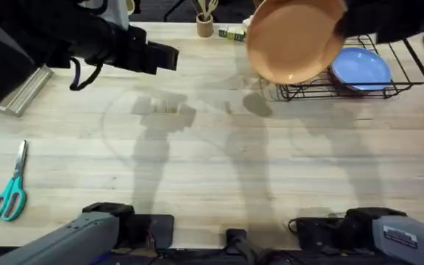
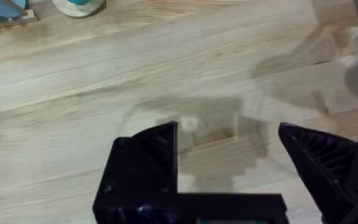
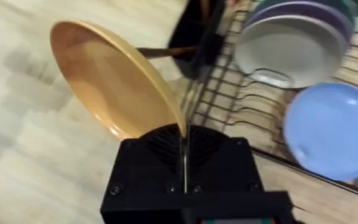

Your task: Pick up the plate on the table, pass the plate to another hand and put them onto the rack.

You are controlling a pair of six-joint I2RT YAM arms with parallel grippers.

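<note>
Two arm bases are seen at the near edge of the large light-wood butcher-block table (image 1: 212,184), one at each near corner. A pair of teal-handled scissors (image 1: 9,193) is laid flat near the left edge, well apart from everything else. Farther back on the left, the left gripper (image 2: 229,168) is held above bare wood, its black fingers (image 2: 154,155) spread wide with nothing between them. A pale wooden slatted frame is laid by the left edge beyond the scissors.

Toward the far right corner, the round orange-tan plate (image 1: 294,38) is held off the table and tilted, its lower rim just beside the left end of the black wire dish-drying rack (image 1: 400,70). The plate's rim is pinched edge-on by the right gripper (image 3: 184,149), whose black fingers are pressed together on it. A round light blue plate (image 1: 361,68) is lying in the rack, and a grey-white, a purple and a teal plate are stood upright in slots beside it. A wooden utensil holder (image 1: 205,26) is stood at the far edge, beside a small box (image 1: 232,33).
</note>
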